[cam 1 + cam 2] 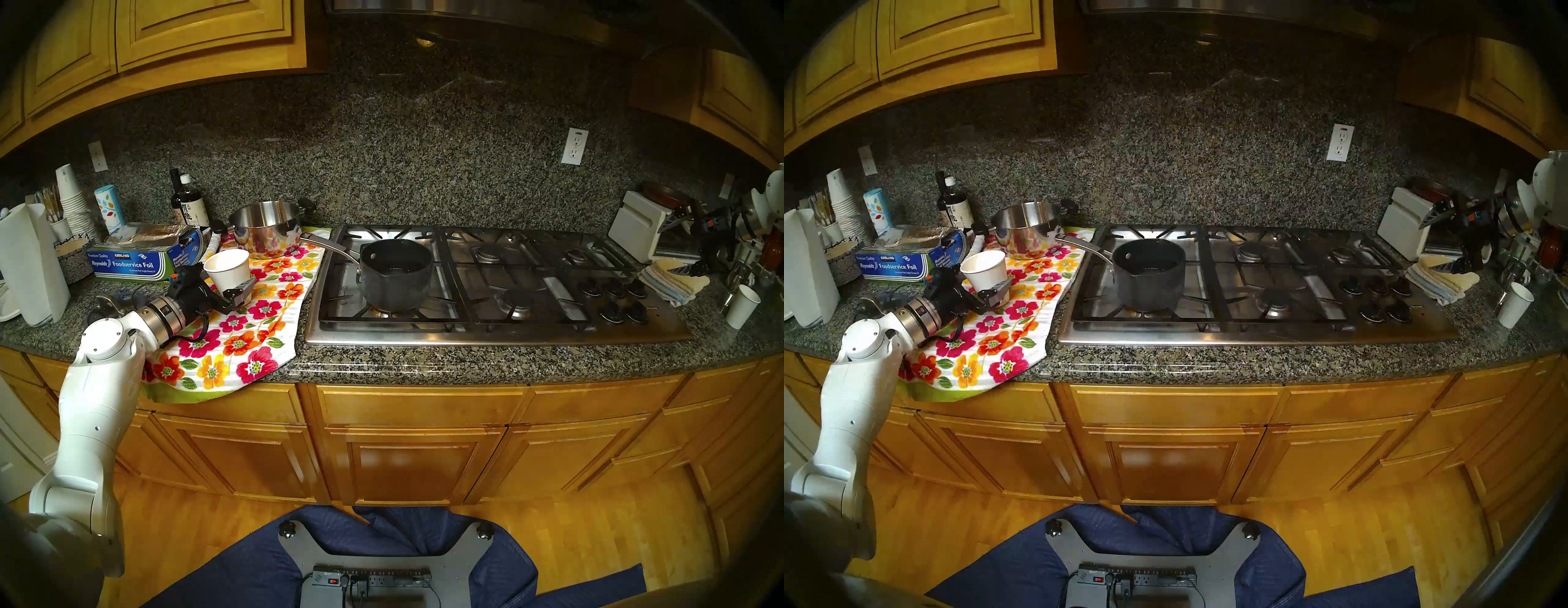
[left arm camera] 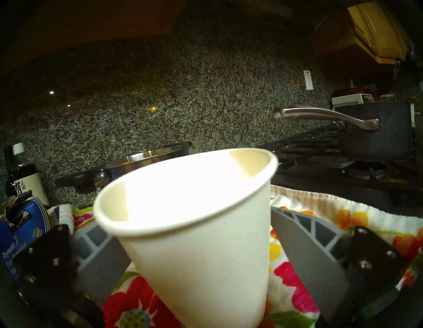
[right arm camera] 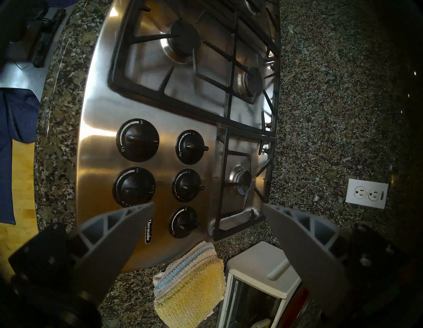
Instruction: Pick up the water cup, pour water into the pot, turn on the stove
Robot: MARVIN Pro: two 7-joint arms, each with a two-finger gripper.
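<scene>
White paper up front in the head views — the water cup (image 1: 228, 268) stands upright on the floral towel (image 1: 254, 331), left of the stove (image 1: 488, 288), with the left gripper (image 1: 232, 283) level around it. Dark pot (image 1: 396, 274) sits on the stove's front-left grate, handle pointing toward the cup. Left wrist view: fingers (image 2: 306, 252) spread on either side of the cup, a sliver of towel showing between the right one and the cup wall. Right wrist view: right gripper (image 3: 208, 213) hangs over the knobs (image 3: 137, 139), fingers (image 3: 119, 236) wide apart — empty.
</scene>
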